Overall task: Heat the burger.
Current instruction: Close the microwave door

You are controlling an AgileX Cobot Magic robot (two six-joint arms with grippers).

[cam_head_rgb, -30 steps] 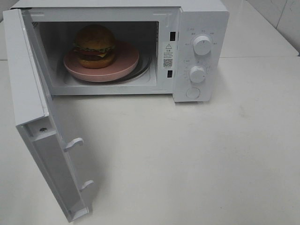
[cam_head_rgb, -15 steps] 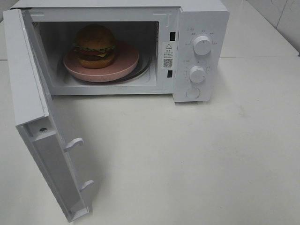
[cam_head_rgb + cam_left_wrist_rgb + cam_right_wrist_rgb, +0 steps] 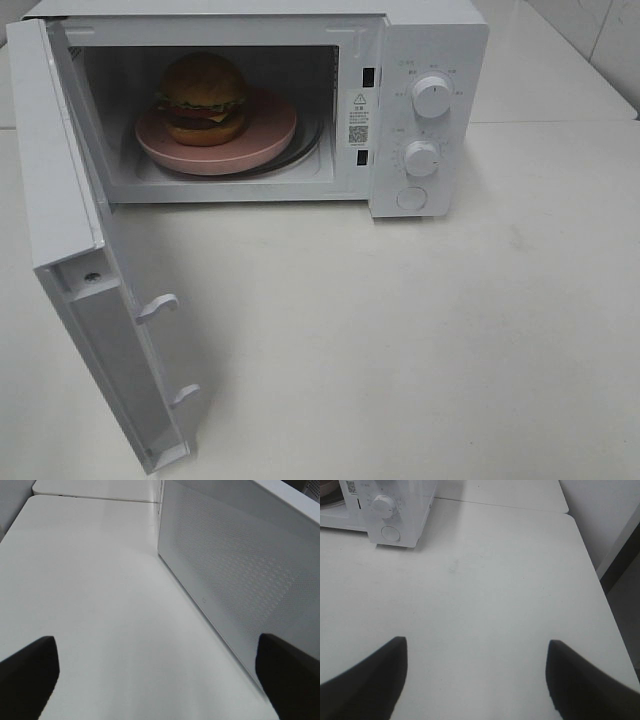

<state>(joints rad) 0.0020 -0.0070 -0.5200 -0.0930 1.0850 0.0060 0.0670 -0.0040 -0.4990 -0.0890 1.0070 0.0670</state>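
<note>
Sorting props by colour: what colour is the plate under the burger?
Pink. The plate shows best in the exterior high view.

Matte black, wedge-shaped fingertips [image 3: 30, 672] on the left gripper [image 3: 156, 650] — the same plain black pair on the right gripper [image 3: 476, 647]

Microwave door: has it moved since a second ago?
No. The door stays swung open, its latch hooks unchanged against the microwave body.

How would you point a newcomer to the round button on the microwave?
Find the white microwave, door swung open; right of the cavity is its control panel. The button sits at the panel's bottom, below an upper knob and a lower knob. Unlike those raised knobs, it is a flat, plain disc.
</note>
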